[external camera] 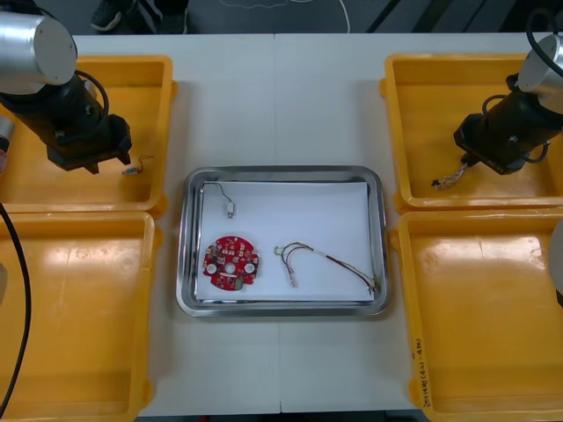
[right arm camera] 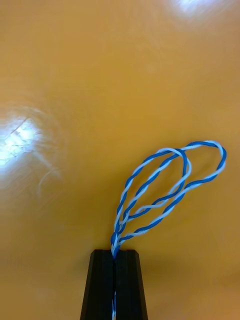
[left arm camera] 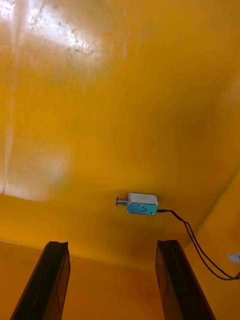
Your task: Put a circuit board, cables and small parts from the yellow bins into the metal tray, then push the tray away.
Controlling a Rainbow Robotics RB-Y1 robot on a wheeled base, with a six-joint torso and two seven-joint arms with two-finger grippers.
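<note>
While the left gripper point(external camera: 91, 165) hung over the far left yellow bin point(external camera: 114, 61) in the front view, a small metal part point(external camera: 132, 169) with thin wires lay on that bin's floor just beside it. The right gripper point(external camera: 469, 161) sat low in the far right yellow bin point(external camera: 422, 132), a twisted blue and white cable point(external camera: 449, 179) trailing from its tip. Between the bins the metal tray point(external camera: 380, 237), white inside, held a round red circuit board point(external camera: 231, 261), a second small part point(external camera: 230, 210) on a thin wire and a red and yellow cable point(external camera: 330, 260), all lying apart from one another. From the right wrist, the black fingers point(right arm camera: 100, 285) were pressed together, pinching one end of the blue and white cable point(right arm camera: 165, 185), whose loops fanned out beyond them over the orange bin floor. From the left wrist, the fingers point(left arm camera: 50, 280) stood spread wide, and the small metal part point(left arm camera: 141, 204) lay on the bin floor beyond the fingertips, touching neither, its black wires running off toward the bin wall.
</note>
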